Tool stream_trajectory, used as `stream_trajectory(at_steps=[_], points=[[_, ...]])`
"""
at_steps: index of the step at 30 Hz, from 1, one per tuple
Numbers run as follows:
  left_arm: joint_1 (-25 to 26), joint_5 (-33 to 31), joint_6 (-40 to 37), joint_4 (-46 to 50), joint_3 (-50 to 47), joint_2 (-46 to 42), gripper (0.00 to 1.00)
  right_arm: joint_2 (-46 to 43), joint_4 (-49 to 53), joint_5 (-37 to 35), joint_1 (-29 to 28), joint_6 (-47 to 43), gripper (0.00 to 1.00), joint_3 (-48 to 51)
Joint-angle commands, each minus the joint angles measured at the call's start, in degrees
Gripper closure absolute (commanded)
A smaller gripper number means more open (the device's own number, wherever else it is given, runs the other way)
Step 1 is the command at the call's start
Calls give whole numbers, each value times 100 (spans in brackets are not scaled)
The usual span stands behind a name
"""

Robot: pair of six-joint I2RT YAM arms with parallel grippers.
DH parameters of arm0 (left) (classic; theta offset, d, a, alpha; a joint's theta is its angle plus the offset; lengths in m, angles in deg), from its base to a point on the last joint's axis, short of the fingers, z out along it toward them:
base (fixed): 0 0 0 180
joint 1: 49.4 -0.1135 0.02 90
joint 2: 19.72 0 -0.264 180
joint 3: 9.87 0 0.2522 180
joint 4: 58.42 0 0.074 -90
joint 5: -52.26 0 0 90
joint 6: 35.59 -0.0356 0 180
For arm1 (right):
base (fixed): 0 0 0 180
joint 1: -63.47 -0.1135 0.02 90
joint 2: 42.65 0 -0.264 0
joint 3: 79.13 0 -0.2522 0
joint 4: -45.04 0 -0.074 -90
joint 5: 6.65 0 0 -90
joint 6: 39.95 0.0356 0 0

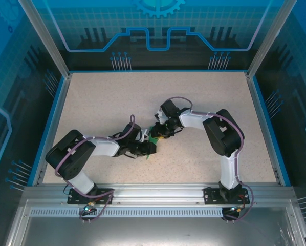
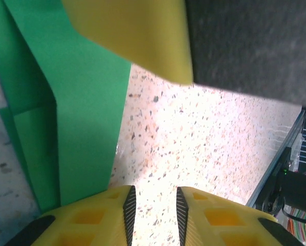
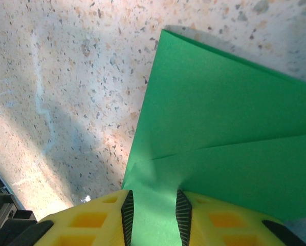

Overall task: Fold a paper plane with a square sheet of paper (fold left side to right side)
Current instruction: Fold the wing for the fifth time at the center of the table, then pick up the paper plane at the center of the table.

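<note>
Sheet of green paper [image 1: 153, 137], mid-table [image 1: 102, 102] between both arms, creased and layered, seemingly well short of a finished plane; left gripper [image 2: 153, 205] parted over bare surface beside it, right gripper [image 3: 152, 210] parted astride its folded edge, neither clamping.

Top view: folded green paper [image 1: 153, 138] mostly hidden beneath left gripper [image 1: 143, 148] and right gripper [image 1: 162, 131]; creases too small to read.

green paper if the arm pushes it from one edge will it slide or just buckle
The green paper looks thin, with folded flaps, so a push would probably buckle or lift it rather than slide it whole. It is likely light and may skid on the smooth speckled table. Its creases probably stiffen it slightly.
</note>
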Motion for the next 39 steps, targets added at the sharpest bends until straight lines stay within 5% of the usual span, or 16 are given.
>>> stream_trajectory(at_steps=[1,15,23,31,34,39], points=[[244,229,-179,745,-371,4,70,271,315,-380,-10,-131,67,-55],[302,301,92,435,-972,-765,67,-4,-147,328,344,-105,65,-422],[299,136,-129,1068,-645,-2257,48,-1048,517,-669,401,-347,54,-367],[286,-1974,-376,2361,-258,-4038,35,-2424,871,-2208,-244,373,27,581],[271,-2727,-355,2512,-295,-4524,30,-2511,777,-2331,-667,831,26,837],[253,-3083,-343,2548,-339,-4879,27,-2290,466,-2424,-1350,1633,26,1150]])
